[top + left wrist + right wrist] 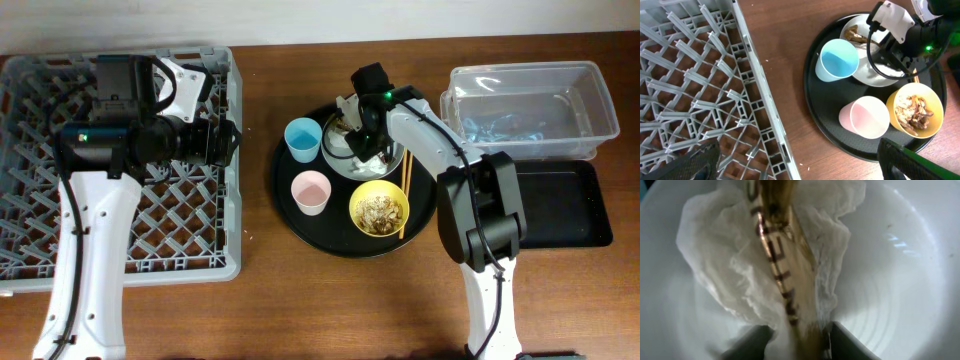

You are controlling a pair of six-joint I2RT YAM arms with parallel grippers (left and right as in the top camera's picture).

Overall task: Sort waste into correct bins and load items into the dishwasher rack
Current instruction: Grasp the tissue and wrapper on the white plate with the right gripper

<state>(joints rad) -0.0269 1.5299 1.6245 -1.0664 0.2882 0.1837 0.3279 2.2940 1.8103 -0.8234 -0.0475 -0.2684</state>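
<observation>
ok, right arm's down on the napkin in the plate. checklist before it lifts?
1. Right gripper fingers flank the napkin on the plate: ok.
2. Jaws shut firmly on napkin: cannot tell.
3. Brown strip across napkin identified: cannot tell.
4. Clear tub open-topped, nothing over it: ok.
5. Left gripper open over the rack, off the round tray: ok.

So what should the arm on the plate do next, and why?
Probably pinch and lift a little. The right gripper straddles the crumpled white paper napkin, which lies in the pale round plate. I cannot tell whether it grips yet, so a small lift would show that.
</observation>
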